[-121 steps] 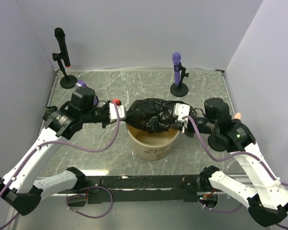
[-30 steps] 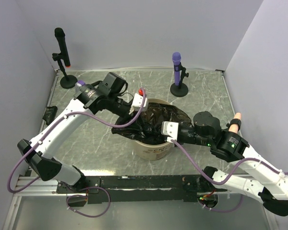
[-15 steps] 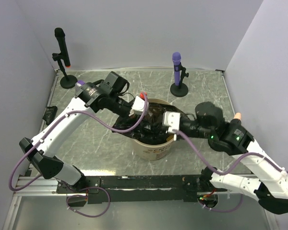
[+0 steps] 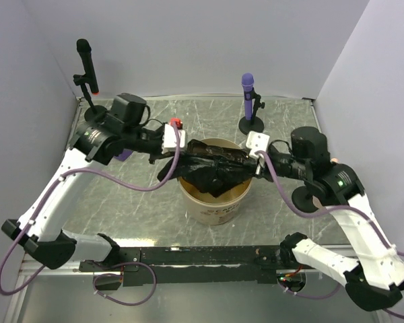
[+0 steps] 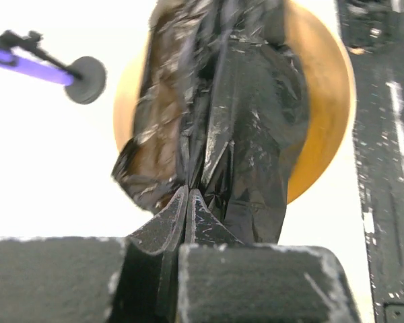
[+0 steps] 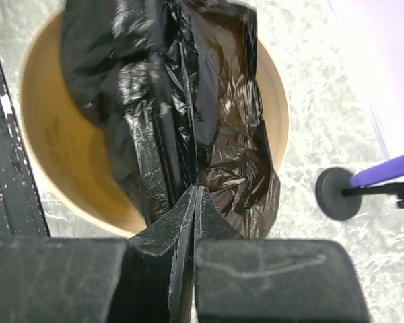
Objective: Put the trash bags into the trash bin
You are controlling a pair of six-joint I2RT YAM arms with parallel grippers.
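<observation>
- Noted the trash bin (image 4: pixel 214 210) upright on the table (image 4: pixel 135 215), just beyond the arm bases, mouth open upward.
- Found the trash bags (image 4: pixel 212 168) bunched into one black crinkly bundle strung across the bin's mouth. The middle sagged below the rim into the pale inside, and both ends were held up above the rim.
- Could not tell how many bags made up the bundle.
- Spotted a flap of film hanging outside the rim on the left side in the top view.
- Caught the left gripper (image 5: pixel 188 194) with jaws pinched tight on the bundle's left end, film fanning out from the tips over the bin.
- Same for the right gripper (image 6: pixel 196 192): jaws closed on the right end, thin film nipped between the tips, bin right below.
- Judged the task about midway: bundle lined up over the bin and partly in, but not let go and not fully inside.
- Judged as left to do: bring both ends down into the opening, tuck the outside flap in, release both grips.
- Flagged a risk: floppy film likely to drape over the rim if dropped from there.
- Logged, farther back, the purple microphone (image 4: pixel 248 87) and the black microphone (image 4: pixel 86 67) upright on their stands, well apart from the bin.
</observation>
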